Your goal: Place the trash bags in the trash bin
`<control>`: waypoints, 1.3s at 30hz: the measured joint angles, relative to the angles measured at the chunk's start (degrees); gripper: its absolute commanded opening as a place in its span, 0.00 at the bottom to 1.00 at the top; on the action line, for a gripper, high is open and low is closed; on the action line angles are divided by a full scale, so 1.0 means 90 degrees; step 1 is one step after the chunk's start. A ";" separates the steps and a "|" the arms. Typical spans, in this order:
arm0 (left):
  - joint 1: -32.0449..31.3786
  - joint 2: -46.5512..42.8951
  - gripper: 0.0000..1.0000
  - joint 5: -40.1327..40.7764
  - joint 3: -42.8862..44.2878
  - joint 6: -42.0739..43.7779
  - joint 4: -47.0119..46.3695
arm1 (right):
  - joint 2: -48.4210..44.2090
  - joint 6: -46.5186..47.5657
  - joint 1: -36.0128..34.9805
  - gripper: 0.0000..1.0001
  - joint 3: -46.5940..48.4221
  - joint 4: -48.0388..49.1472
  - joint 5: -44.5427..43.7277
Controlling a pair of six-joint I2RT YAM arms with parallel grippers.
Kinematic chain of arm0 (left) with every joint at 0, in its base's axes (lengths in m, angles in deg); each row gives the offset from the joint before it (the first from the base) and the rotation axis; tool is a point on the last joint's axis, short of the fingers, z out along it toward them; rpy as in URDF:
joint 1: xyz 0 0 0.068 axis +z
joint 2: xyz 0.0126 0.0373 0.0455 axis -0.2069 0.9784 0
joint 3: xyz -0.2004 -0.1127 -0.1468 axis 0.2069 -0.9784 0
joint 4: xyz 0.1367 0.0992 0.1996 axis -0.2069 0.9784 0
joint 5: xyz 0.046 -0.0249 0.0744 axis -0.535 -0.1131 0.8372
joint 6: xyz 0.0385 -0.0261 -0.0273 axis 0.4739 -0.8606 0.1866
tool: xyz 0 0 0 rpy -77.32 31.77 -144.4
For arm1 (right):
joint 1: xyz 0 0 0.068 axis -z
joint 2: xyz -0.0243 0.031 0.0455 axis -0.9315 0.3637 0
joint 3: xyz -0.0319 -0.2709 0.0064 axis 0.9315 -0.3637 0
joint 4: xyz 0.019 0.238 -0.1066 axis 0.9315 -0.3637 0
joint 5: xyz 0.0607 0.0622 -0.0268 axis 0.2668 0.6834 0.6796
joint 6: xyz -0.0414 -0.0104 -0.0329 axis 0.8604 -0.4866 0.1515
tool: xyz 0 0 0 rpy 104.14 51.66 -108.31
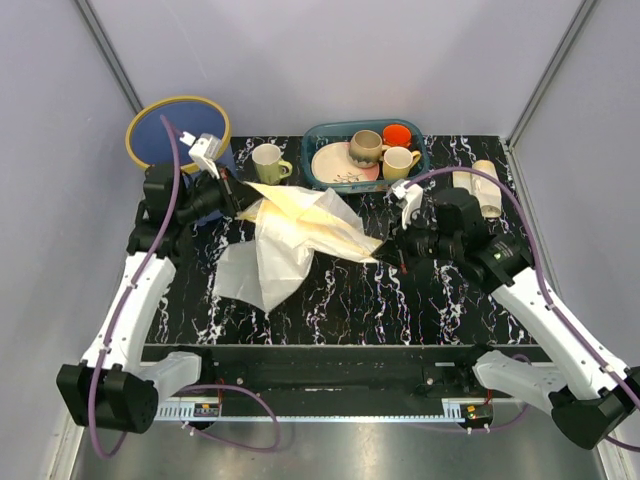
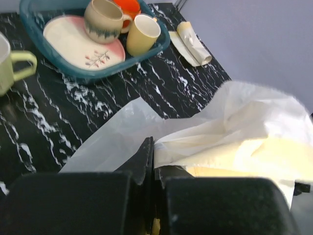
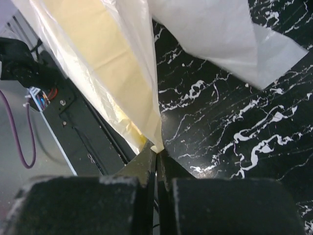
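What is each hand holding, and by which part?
Both pinch the large trash bag: left hand at its far-left edge, right hand at its right corner.

The left arm (image 1: pixel 130 290) is extended from its base at the near left corner, forward along the left side of the desk (image 1: pixel 400 300), and is bent inward at the wrist. The left tool (image 1: pixel 238 200) is pointed to the right. Its fingers (image 2: pixel 146 156) are pressed together, with a fold of the bag (image 1: pixel 300 230) pinched between them.

The right arm (image 1: pixel 545 300) is extended from the near right corner, forward and inward. The right tool (image 1: pixel 388 257) is pointed to the left, above the desk. Its fingers (image 3: pixel 146 161) are closed on a corner of the same bag. The two tools are held well apart, facing each other.
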 measured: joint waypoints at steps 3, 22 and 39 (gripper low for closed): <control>-0.0005 0.0452 0.18 -0.0051 0.0641 0.0442 0.0107 | -0.0073 0.0175 0.0000 0.00 -0.0109 -0.0085 -0.0058; -0.0177 -0.0789 0.89 -0.0481 -0.1698 -0.0746 0.0636 | 0.0554 -0.0279 0.0000 0.00 -0.0134 0.0874 0.1474; -0.0381 -0.1569 0.89 -0.0571 -0.4189 -0.3094 -0.0556 | 0.0563 -0.0765 -0.0015 0.00 -0.0136 0.1287 0.1732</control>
